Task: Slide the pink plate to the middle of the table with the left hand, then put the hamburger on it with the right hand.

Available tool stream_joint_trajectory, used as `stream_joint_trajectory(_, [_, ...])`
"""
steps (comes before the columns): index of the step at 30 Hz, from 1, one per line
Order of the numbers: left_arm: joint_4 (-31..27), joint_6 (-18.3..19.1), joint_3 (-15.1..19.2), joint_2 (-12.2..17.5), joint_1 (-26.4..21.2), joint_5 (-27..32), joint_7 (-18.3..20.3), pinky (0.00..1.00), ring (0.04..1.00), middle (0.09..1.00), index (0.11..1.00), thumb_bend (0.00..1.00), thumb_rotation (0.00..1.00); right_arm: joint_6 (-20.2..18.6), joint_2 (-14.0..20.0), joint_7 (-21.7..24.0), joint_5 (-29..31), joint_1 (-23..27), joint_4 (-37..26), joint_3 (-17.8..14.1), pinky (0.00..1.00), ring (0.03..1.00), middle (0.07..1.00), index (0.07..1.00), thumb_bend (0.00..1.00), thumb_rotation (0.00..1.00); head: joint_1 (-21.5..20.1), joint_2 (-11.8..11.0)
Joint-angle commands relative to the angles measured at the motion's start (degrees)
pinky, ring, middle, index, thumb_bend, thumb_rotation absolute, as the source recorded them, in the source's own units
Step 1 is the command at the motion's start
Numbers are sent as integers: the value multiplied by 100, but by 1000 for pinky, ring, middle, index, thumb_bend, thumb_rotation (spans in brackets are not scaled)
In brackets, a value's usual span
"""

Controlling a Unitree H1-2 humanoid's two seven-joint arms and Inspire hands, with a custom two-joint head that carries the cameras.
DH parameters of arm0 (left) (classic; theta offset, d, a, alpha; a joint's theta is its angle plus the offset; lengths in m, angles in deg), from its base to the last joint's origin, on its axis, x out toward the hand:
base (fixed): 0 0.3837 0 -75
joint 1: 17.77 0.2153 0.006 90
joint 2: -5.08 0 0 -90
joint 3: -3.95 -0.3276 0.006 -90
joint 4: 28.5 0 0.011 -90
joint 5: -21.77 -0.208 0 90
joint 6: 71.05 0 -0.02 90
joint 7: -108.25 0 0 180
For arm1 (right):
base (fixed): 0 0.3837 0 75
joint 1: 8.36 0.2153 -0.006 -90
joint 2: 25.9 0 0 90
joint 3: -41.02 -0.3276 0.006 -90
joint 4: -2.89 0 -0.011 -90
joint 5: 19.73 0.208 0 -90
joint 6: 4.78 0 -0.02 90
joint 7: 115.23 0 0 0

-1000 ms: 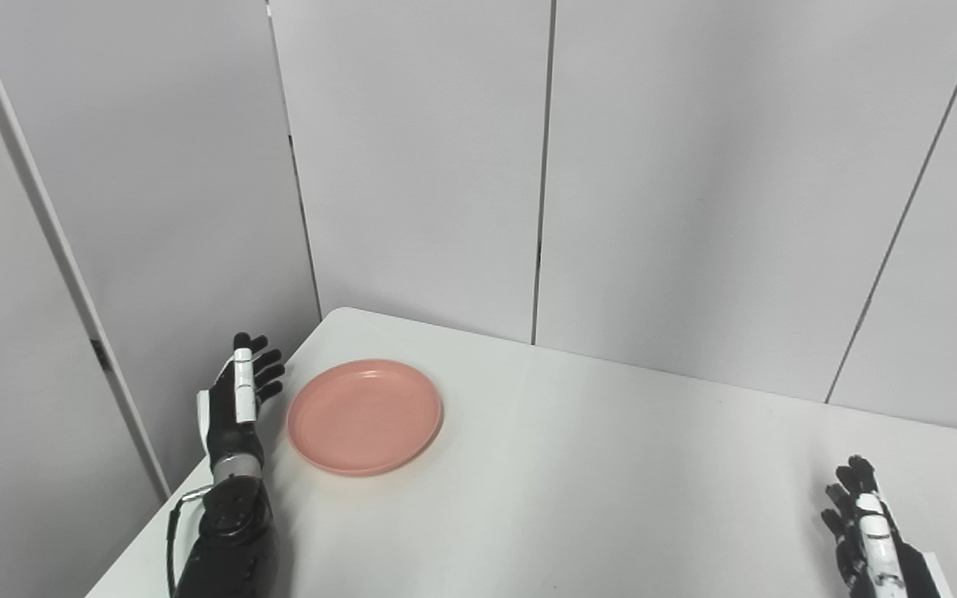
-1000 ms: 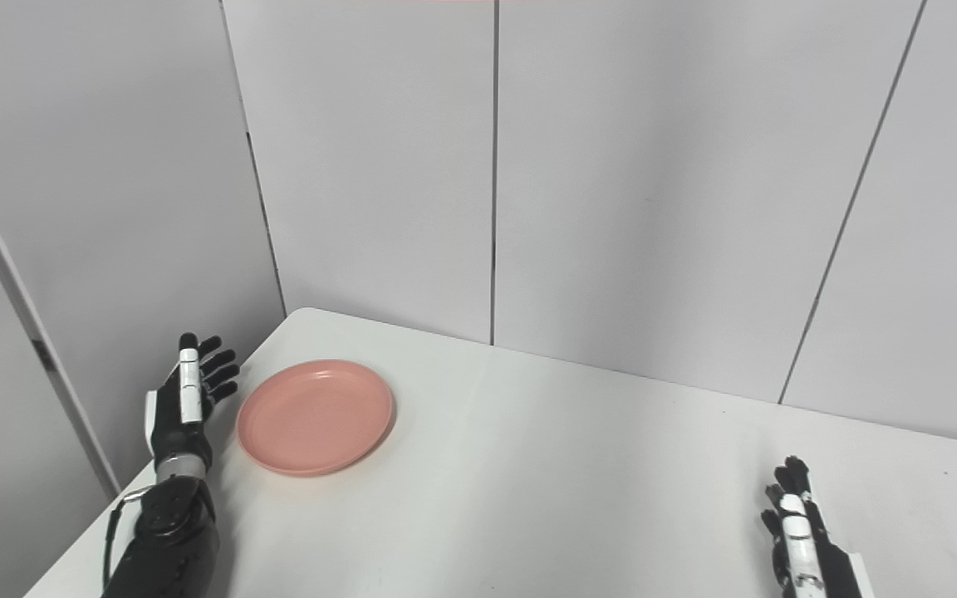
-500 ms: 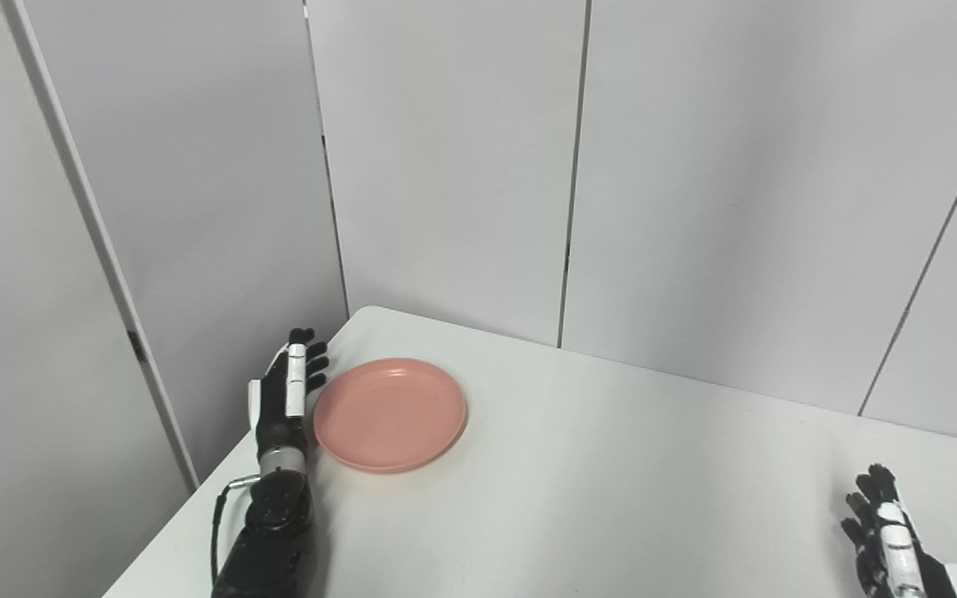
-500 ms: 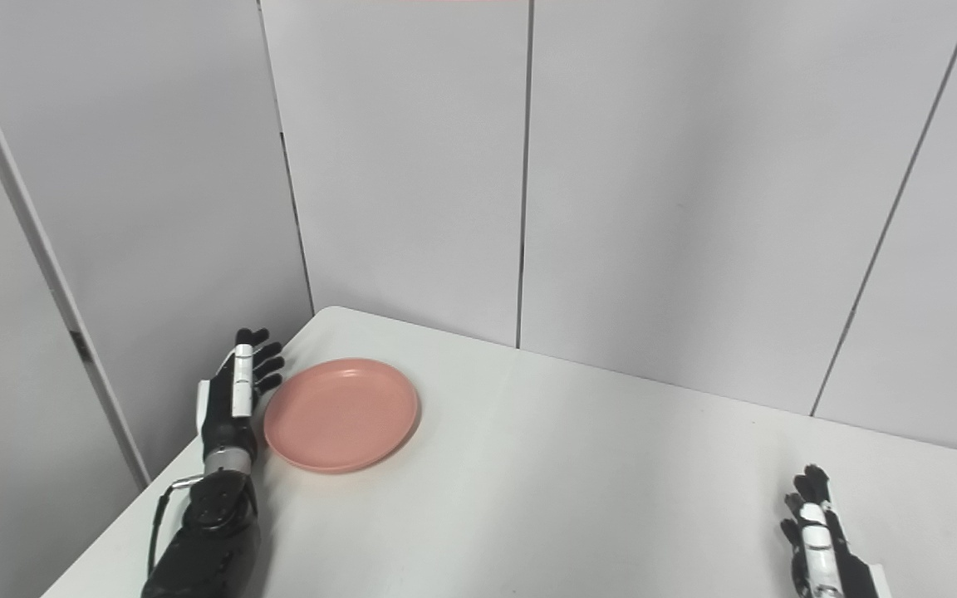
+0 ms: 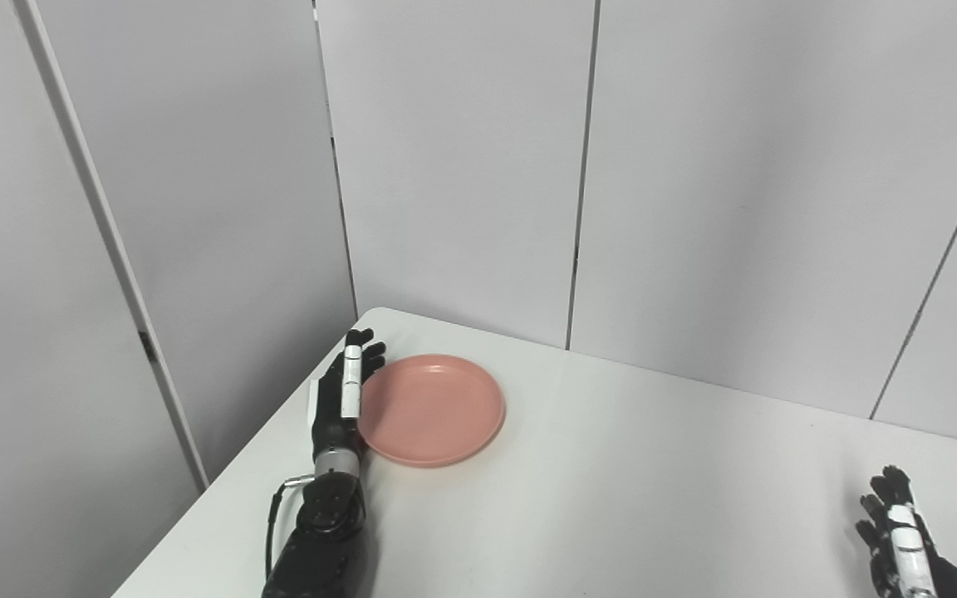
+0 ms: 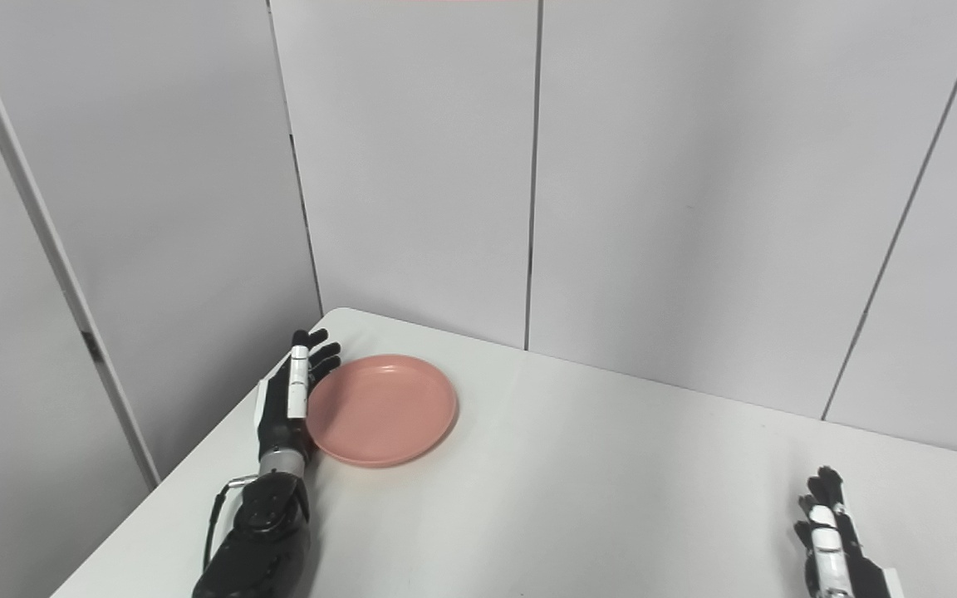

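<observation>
The pink plate [image 5: 432, 409] lies flat and empty on the white table [image 5: 628, 498], toward its far left corner. My left hand [image 5: 342, 400] stands on edge with its fingers straight, pressed against the plate's left rim; it is open and holds nothing. My right hand [image 5: 902, 548] is at the lower right corner of the view, open, fingers extended over the table, empty. No hamburger shows in either view.
Grey wall panels [image 5: 462, 166] stand right behind the table and along its left side. The table's left edge [image 5: 229, 498] runs close beside my left forearm.
My left hand has moved right from beyond the table's left edge against the plate's rim, and the plate has slid a little to the right. The camera has also shifted.
</observation>
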Motion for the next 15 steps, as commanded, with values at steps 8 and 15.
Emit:
stream_joint_trajectory(8, [-263, 170, -133, -592, 115, 375, 659, 721, 775, 772, 768, 819, 1000, -84, -77, -12, 64, 97, -295, 28, 1000, 1000, 1000, 1000, 533, 961, -496, 125])
stream_joint_trajectory(15, [-723, 423, -319, -912, 329, 370, 924, 757, 791, 777, 768, 829, 1000, -14, -337, -206, 219, 165, -100, -86, 1000, 1000, 1000, 1000, 389, 921, -977, 238])
